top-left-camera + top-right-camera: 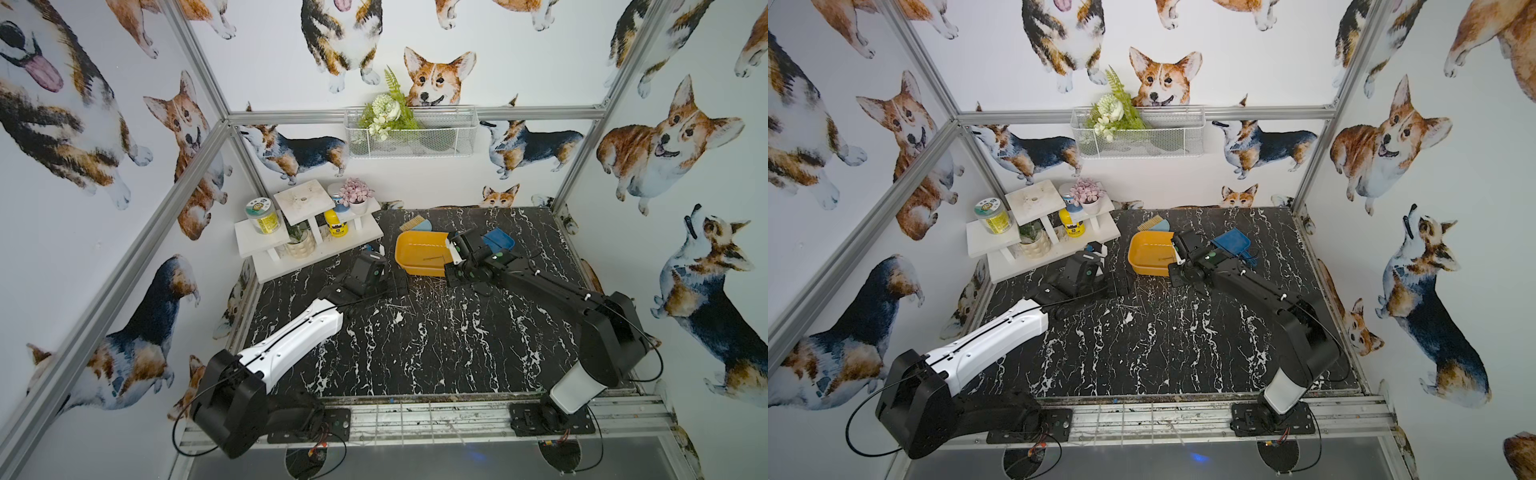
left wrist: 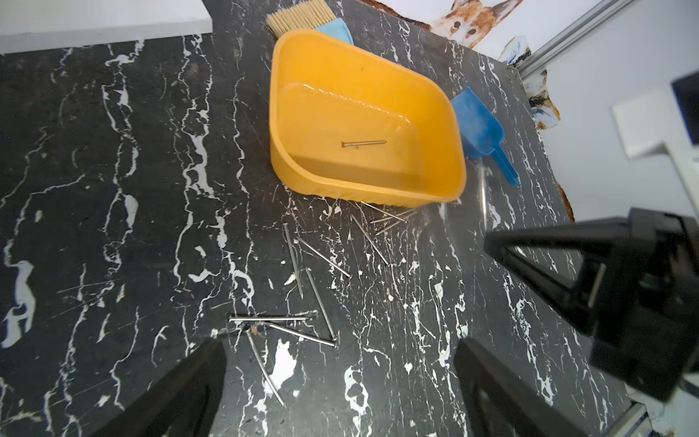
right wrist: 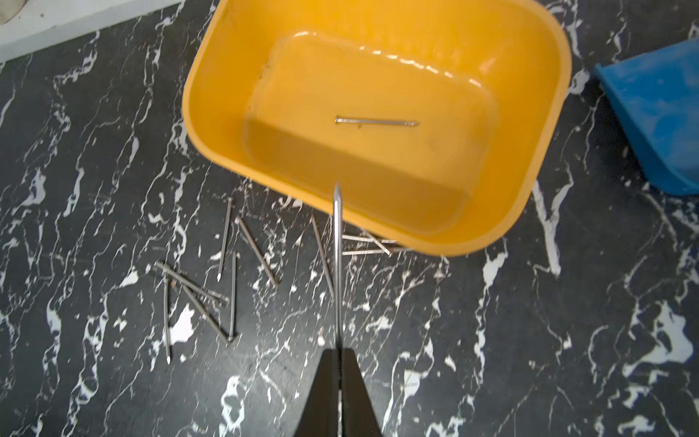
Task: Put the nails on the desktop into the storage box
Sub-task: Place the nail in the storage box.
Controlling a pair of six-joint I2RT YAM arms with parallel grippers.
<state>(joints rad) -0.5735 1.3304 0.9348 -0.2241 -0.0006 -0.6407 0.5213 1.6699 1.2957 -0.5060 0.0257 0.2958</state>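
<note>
Right gripper: the right gripper is pinched tight on the held nail, black fingertips meeting around its shank.
Held nail's axis: it runs straight out from the fingertips, sharp point leading, and the point overlaps the near wall of the storage box in the right wrist view.
Left gripper: the left gripper hangs with jaws spread wide and nothing between them, above the end of the nail scatter farthest from the box.
Box contents: a single boxed nail lies flat on the yellow floor, lengthwise along the box's long side, head toward the shelf end and point toward the dustpan end.
Loose nails: the loose nails lie on the desktop just before the box's near long wall, criss-crossed and pointing every way; a few reach under the box's overhanging rim.
Edges: the blue dustpan sits just beside one short end of the box, and a brush lies just behind it.
Shelf: the white shelf stands near the other end, apart from the box.
Open room: bare marble stretches wide toward the front of the desk, between the two arms.
</note>
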